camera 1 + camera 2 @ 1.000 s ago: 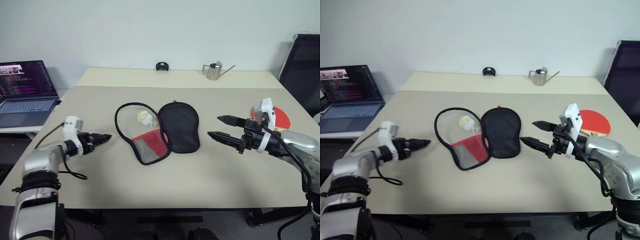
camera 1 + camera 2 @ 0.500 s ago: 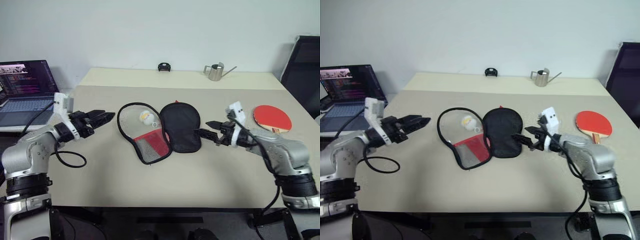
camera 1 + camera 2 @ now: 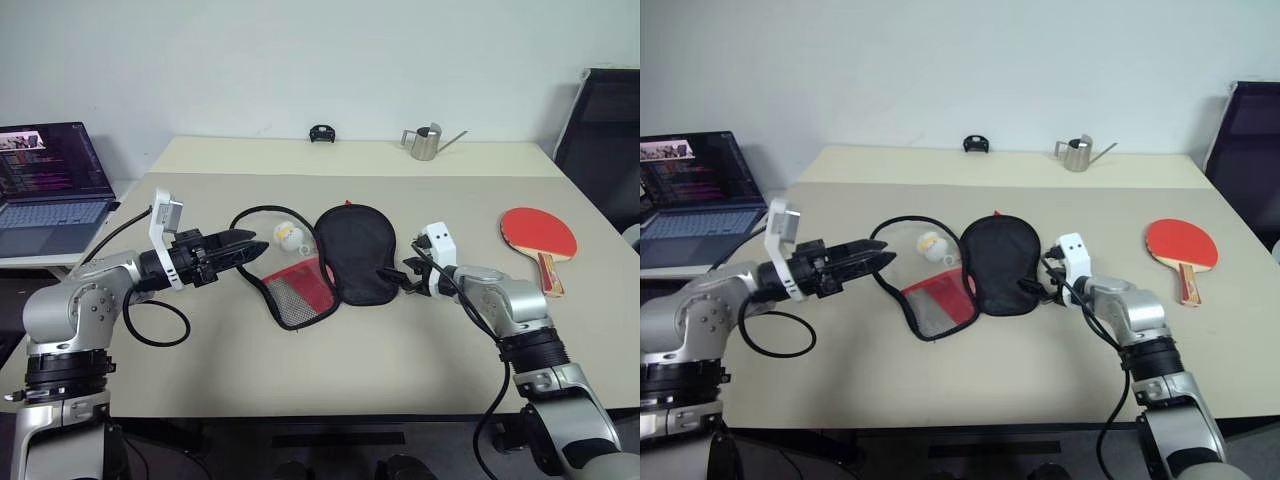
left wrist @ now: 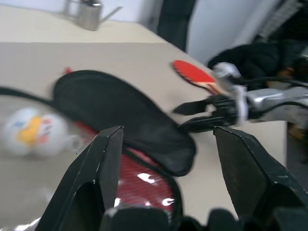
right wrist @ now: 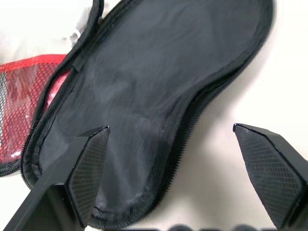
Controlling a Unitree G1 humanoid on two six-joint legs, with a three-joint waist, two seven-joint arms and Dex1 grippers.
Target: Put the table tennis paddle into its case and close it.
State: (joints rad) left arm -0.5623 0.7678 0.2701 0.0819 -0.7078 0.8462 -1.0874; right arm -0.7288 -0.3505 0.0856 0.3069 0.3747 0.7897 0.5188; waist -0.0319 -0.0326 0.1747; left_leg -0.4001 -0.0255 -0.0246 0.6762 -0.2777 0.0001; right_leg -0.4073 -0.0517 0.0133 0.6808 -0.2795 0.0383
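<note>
Case laid open for loading, paddle not yet picked up

The case (image 3: 330, 262) is spread open mid-table, probably for loading; the table tennis paddle (image 3: 540, 236) lies far right. The right gripper (image 3: 398, 280), released and angled down, is held at the black flap's edge; the left gripper (image 3: 243, 247), released and empty, is levelled rightward.

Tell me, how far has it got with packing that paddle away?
Barely started. The red-and-black fabric case already lies unzipped and spread open. Both open end effectors, left and right, flank it, holding nothing. The red-rubber paddle with wooden handle lies untouched; it must go in, then zipping.
</note>
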